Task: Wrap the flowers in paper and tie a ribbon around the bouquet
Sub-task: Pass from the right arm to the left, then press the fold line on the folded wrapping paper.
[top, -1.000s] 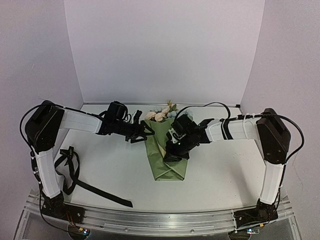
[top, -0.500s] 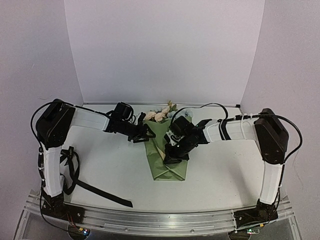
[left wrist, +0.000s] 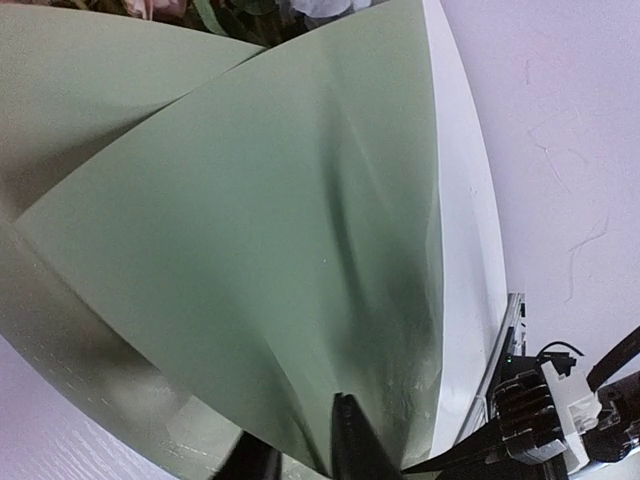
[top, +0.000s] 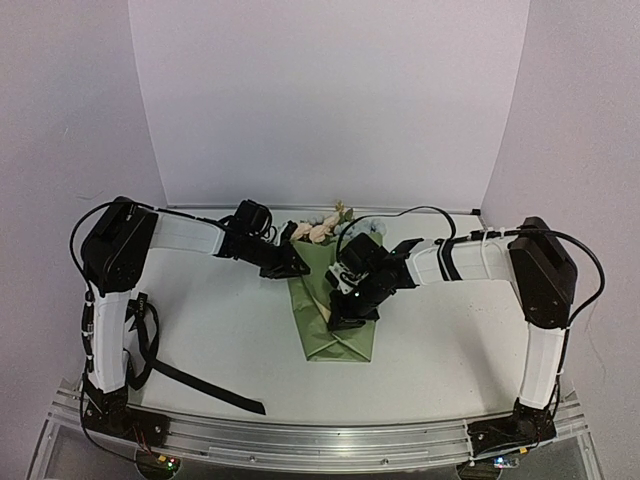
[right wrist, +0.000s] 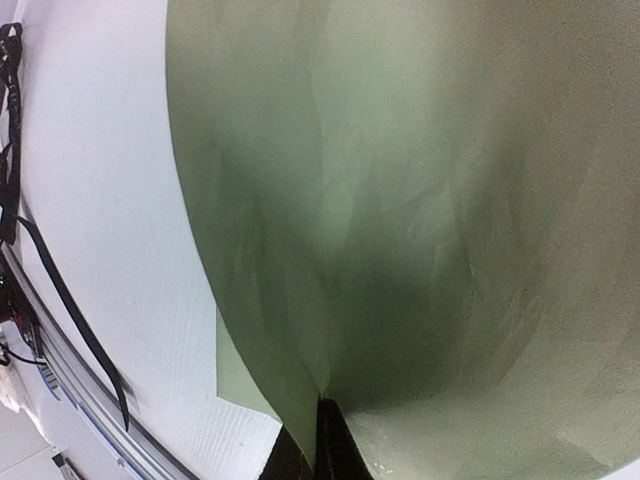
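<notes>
narrowing left jaws now at paper (top: 335, 340) edge, grip unclear | right jaws clamp paper | wrapping underway, ribbon (top: 210, 390) unused

The top camera sits high at the near side, looking down and forward over the whole table (top: 220, 330) to the far wall (top: 320, 100). Each wrist camera is pressed close to the green paper (top: 338, 340), which nearly fills its view. All three views share that paper. The ribbon (top: 200, 384), near left from above, also shows at the right wrist view's left edge.
</notes>
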Robot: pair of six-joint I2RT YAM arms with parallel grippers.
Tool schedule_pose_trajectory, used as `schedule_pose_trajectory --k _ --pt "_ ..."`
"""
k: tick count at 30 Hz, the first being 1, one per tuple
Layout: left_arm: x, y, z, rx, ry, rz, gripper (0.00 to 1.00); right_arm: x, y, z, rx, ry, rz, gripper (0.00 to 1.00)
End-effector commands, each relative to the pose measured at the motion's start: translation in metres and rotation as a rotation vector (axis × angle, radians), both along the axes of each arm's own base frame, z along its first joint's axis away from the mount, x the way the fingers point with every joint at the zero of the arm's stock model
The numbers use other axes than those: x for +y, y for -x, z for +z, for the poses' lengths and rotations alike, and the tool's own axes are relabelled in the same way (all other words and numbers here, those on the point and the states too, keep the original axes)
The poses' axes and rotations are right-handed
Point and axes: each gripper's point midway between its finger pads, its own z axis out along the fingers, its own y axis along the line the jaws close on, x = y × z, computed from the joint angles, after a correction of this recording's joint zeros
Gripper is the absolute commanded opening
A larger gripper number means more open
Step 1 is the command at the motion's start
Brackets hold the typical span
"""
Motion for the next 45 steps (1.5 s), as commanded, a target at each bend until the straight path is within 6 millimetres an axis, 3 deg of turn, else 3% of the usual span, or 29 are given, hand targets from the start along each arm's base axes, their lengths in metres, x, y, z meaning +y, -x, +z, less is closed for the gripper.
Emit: schedule_pose_trajectory --k 1,3,6,13,20,26,35,45 --pt "-0.001 -0.008 0.012 -0.039 0.005 -0.021 0.07 0.007 0.0 0.015 -0.028 -0.021 0.03 0.18" --pt "0.003 -0.01 0.012 -0.046 0.003 -0.018 0.01 0.005 0.001 0.018 -0.034 -0.021 0.024 0.29" --pt "0.007 -0.013 0.013 -0.053 0.002 -0.017 0.0 0.002 0.002 0.025 -0.04 -0.028 0.012 0.44" --pt "0.015 -0.012 -0.002 -0.023 0.0 -0.018 0.0 -0.01 -0.007 0.033 -0.032 -0.044 -0.074 0.55" --pt "0.028 -0.011 -0.014 0.004 -0.001 0.001 0.0 -0.022 -0.027 0.024 -0.009 -0.083 -0.197 0.55" --pt "0.031 -0.012 -0.027 0.03 -0.02 0.015 0.0 -0.025 -0.033 -0.005 0.037 -0.088 -0.265 0.48" --pt "0.046 -0.008 -0.053 0.054 -0.098 0.072 0.0 -0.036 -0.021 -0.033 0.075 -0.079 -0.34 0.4" --pt "0.055 0.005 -0.067 0.094 -0.106 0.105 0.0 -0.033 0.015 -0.031 0.074 -0.082 -0.324 0.41"
